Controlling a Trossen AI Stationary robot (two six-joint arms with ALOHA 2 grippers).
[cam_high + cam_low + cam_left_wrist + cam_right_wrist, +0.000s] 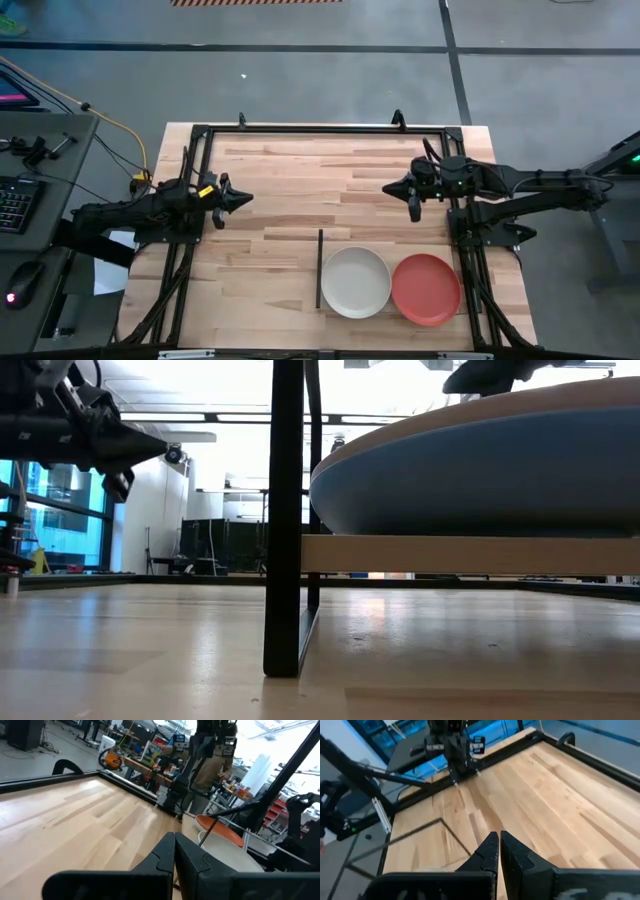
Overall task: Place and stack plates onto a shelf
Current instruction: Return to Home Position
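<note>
Plate stacking looks finished, and I judge the step in hand to be the arms' return to rest.

High view: a white plate (pixel 355 282) and a red plate (pixel 426 289) lie side by side, rims touching, at lower centre-right of the frame. They sit just right of the shelf's black strip (pixel 320 268). The left gripper (pixel 240 199) hangs at middle left and the right gripper (pixel 392 187) at right of centre. Both are over bare table (pixel 300 160), well apart from the plates and from each other.

Low view: a blue plate (pixel 480 480) fills the right of the frame. It rests on the shelf panel (pixel 470 555) with a pale rim above it, so the white plate sits on blue. What lies beneath the red plate cannot be seen. The strip stands upright at centre-left. The left gripper shows at upper left, clear of the shelf.

Left wrist view: the fingers (pixel 192 860) are pressed together with nothing between them. The red and white plates show at the right, beyond the strip.

Right wrist view: the fingers (pixel 517 857) likewise meet, holding nothing. The far arm shows at the top, across bare table.

Next move, in my judgement: no grasp is needed. The right arm must fold back towards its own side, high enough to pass the strip and the stacks without touching them.
</note>
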